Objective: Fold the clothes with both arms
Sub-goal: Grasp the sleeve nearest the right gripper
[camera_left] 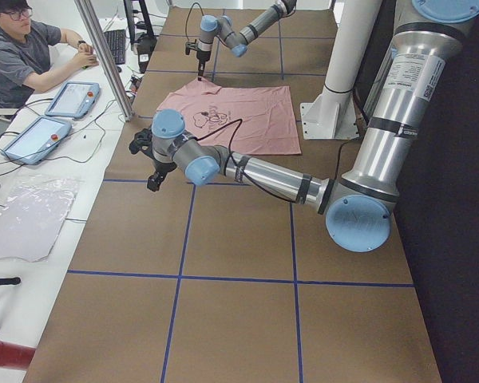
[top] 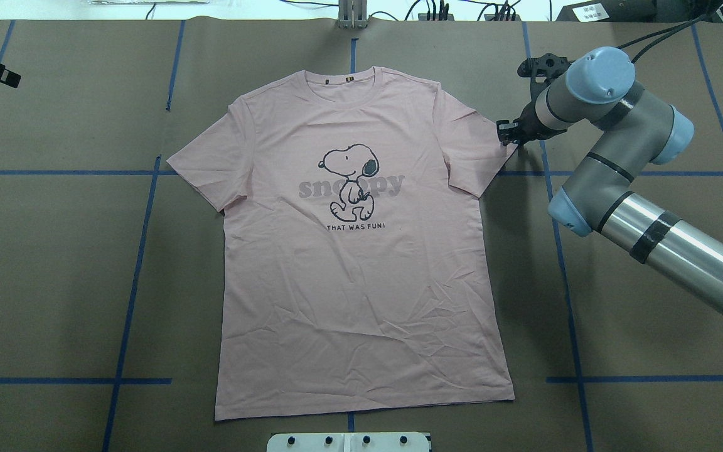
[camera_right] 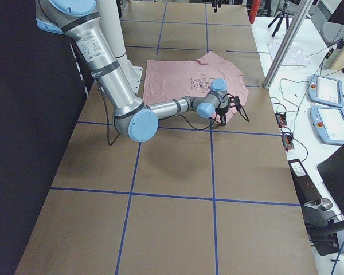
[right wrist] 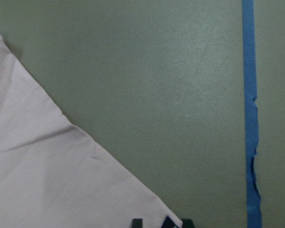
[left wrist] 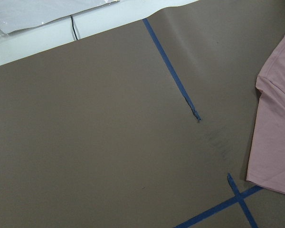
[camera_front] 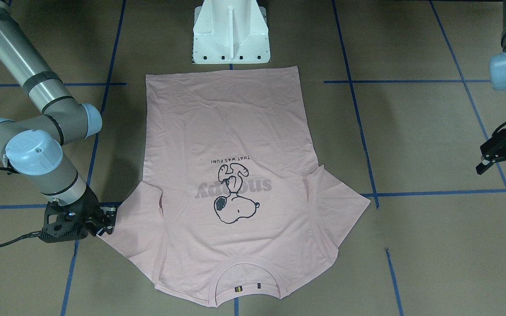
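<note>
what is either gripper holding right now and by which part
Left gripper is open and holds nothing. Right gripper sits at the outer corner of the T-shirt sleeve; whether it grips the cloth cannot be told.

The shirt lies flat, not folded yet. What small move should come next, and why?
Probably bring the left end effector toward the sleeve on its side. The T-shirt lies flat, the right end effector is at the other sleeve's tip, but the left one hangs well away from the cloth, so a two-armed fold cannot start.
</note>
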`<state>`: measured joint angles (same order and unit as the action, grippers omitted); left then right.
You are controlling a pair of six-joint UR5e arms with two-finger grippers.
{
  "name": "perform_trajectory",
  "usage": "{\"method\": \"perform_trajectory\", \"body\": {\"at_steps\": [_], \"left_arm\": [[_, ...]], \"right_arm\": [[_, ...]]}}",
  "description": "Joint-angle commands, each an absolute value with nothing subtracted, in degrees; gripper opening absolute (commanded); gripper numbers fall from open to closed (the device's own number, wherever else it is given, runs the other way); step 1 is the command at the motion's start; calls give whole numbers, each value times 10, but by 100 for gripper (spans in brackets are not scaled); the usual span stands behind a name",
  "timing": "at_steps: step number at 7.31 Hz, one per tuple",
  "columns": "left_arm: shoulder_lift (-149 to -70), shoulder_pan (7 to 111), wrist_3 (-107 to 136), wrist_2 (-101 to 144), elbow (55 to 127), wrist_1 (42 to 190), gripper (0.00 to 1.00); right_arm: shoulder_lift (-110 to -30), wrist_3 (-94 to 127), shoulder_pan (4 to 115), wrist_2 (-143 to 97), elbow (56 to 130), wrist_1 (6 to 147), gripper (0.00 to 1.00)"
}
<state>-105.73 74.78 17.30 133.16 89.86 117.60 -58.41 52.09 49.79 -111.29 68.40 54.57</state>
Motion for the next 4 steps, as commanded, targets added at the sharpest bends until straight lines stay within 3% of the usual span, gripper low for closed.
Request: {"method": "perform_trajectory", "body": {"at_steps": [1,4], "left_arm": [[-1057,749,173,1332,899,1176,99],[-1056,749,172,1332,897,1176,99]], "right_arm": [[-579,520,501,-1119,700,546,0],[-552,564,499,-1164,772,552,0]]}}
